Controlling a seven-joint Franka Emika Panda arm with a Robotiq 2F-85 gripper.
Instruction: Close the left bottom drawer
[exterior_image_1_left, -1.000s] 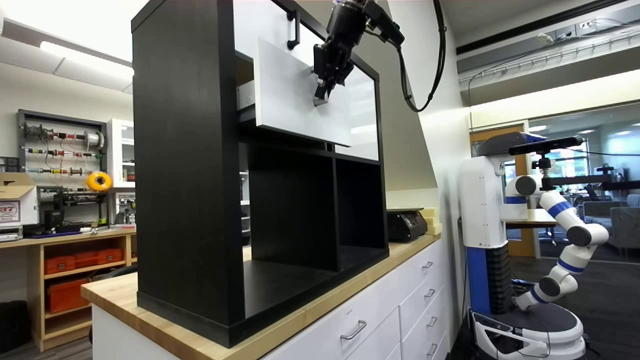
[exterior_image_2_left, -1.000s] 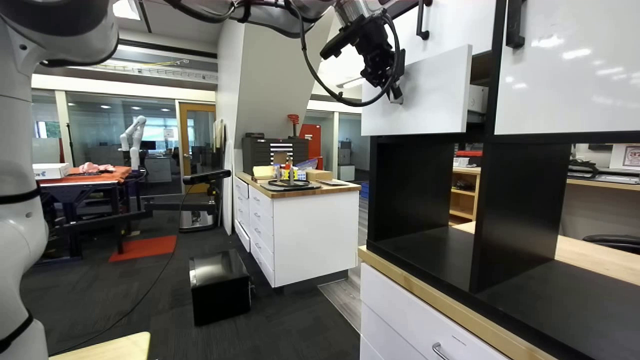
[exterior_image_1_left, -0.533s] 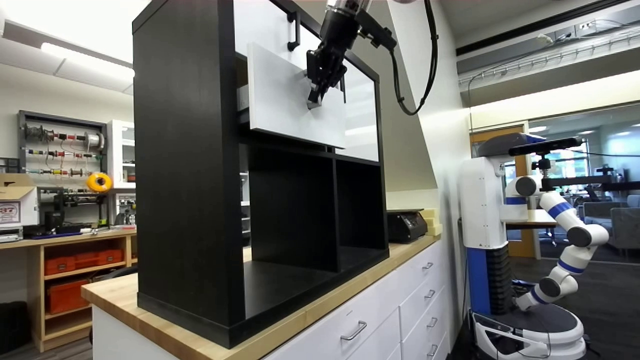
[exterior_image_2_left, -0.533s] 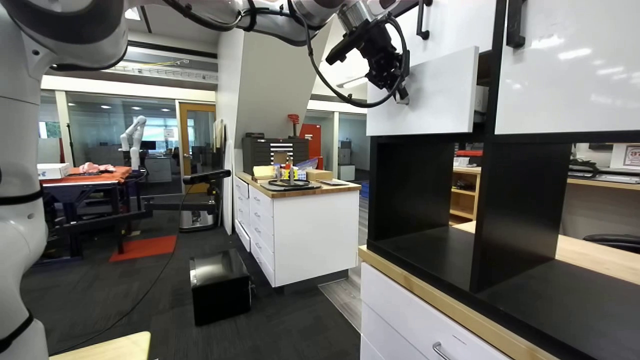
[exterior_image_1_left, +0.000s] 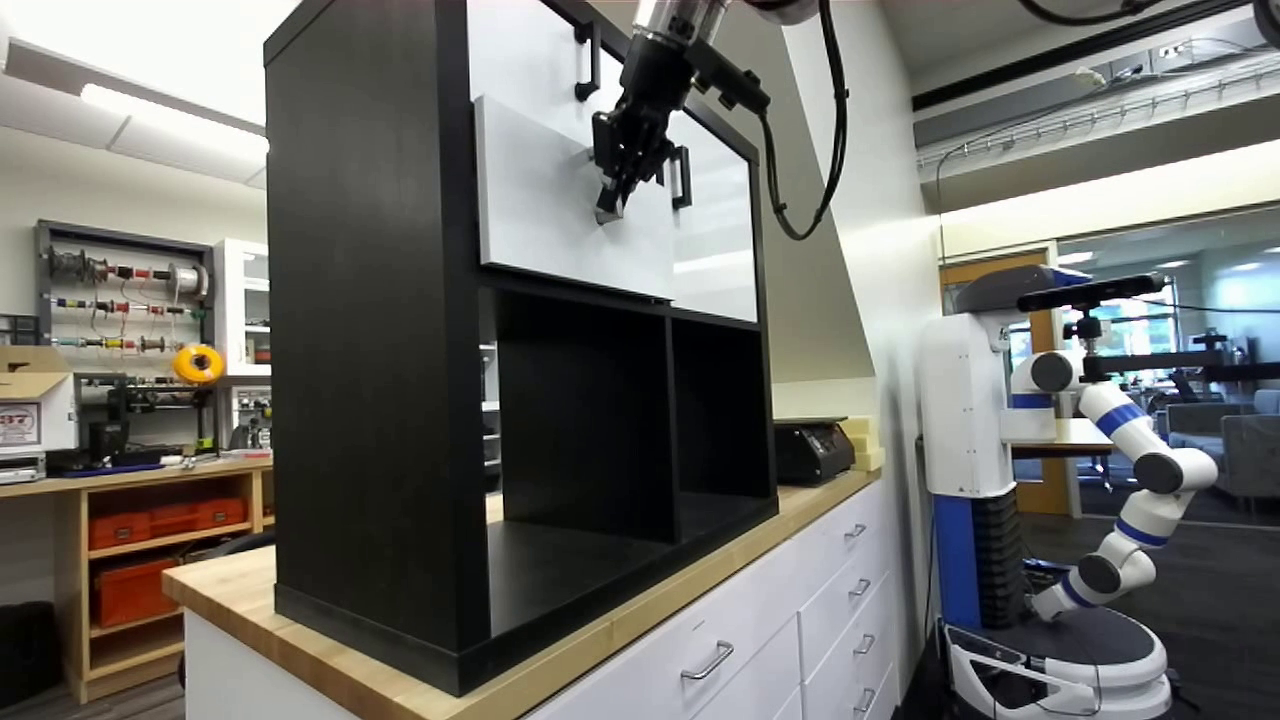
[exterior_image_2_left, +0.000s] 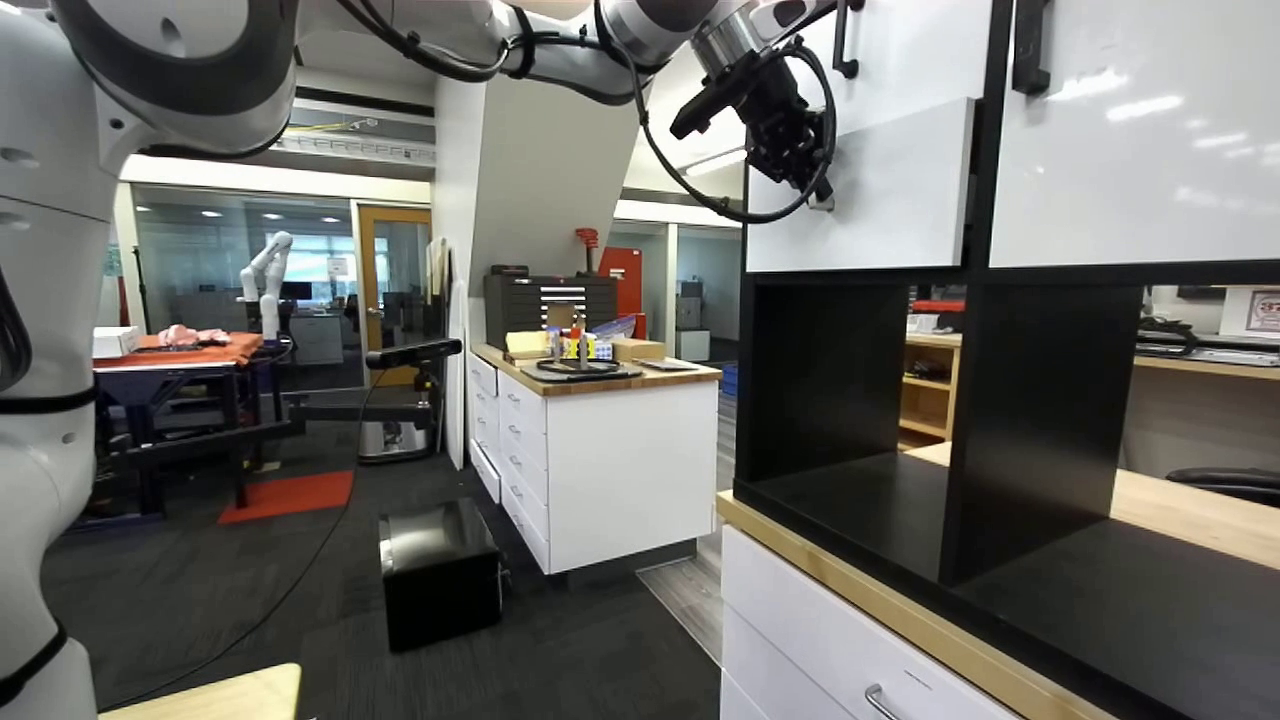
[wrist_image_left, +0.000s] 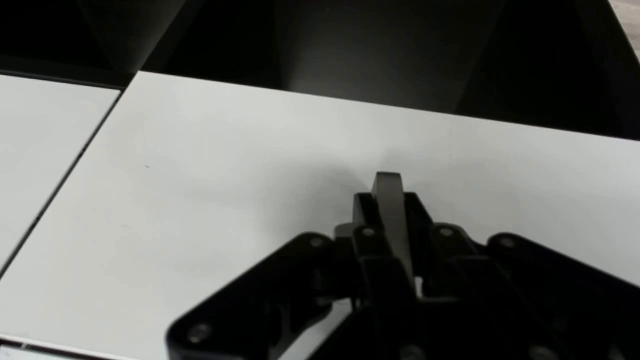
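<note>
The left bottom drawer has a flat white front in both exterior views (exterior_image_1_left: 535, 205) (exterior_image_2_left: 890, 205), in the black shelf unit (exterior_image_1_left: 360, 350). Its front stands nearly flush, slightly proud of the frame, and its sides are hidden. In the wrist view the white front (wrist_image_left: 210, 150) fills the middle. My gripper (wrist_image_left: 391, 212) is shut on the drawer's grey handle (wrist_image_left: 391, 187), with one black finger on each side and the handle's end sticking out past the tips. The gripper also shows in both exterior views (exterior_image_1_left: 612, 198) (exterior_image_2_left: 820, 190), tilted down against the front.
A white door with a black bar handle (exterior_image_1_left: 590, 60) is above the drawer. A neighbouring white front has a black handle (exterior_image_1_left: 683, 178) just beside the gripper. Open black compartments (exterior_image_2_left: 850, 370) lie below. The unit stands on a wooden counter (exterior_image_1_left: 590, 640) with white drawers.
The drawer front has moved inward toward the shelf unit, and its pale side has gone out of sight. My gripper and arm have moved with it, still holding the handle.
</note>
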